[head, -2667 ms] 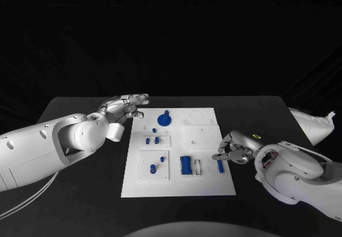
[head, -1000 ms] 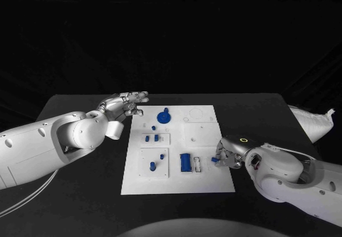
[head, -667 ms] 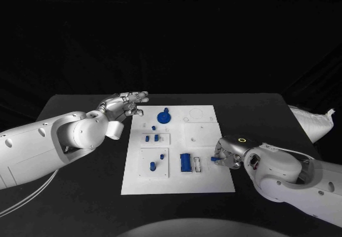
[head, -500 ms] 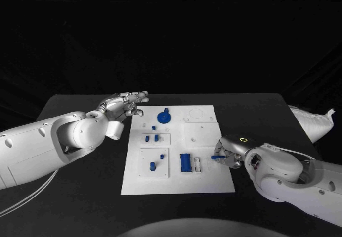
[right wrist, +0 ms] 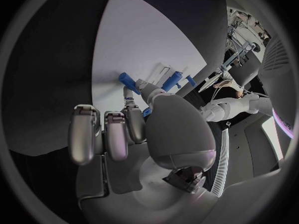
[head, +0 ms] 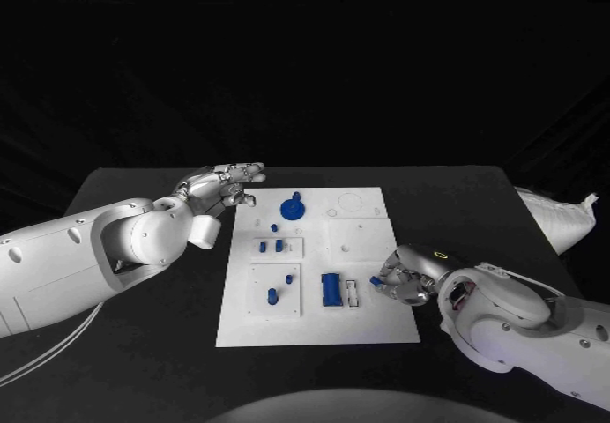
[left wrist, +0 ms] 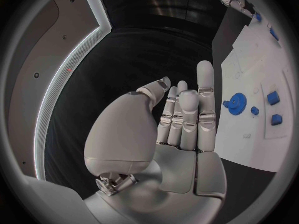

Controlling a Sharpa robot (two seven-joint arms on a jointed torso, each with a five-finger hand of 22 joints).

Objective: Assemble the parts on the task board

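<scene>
The white task board [head: 368, 233] lies mid-table. My right hand [head: 409, 284] hovers at its right edge and pinches a small blue peg [head: 377, 282] between thumb and a finger; in the right wrist view the peg [right wrist: 127, 79] pokes out over the board, close to the long blue block [right wrist: 171, 80]. That block [head: 331, 290] stands on the board just left of the peg. A blue gear [head: 293, 211] sits at the far end. My left hand [head: 224, 186] hangs empty beside the board's far left corner, its fingers [left wrist: 187, 112] stretched out straight.
Small blue pieces [head: 270, 248] stand in the board's left-middle plate, and two more [head: 272, 297] lie on the near-left plate. A white bag [head: 557, 220] sits off the table's right edge. Black tabletop [head: 152, 344] spreads around the board.
The blue peg lay on the board beside my right hand; now that hand pinches it, raised at the board's right edge, and has turned it slightly. The left hand has stayed put.
</scene>
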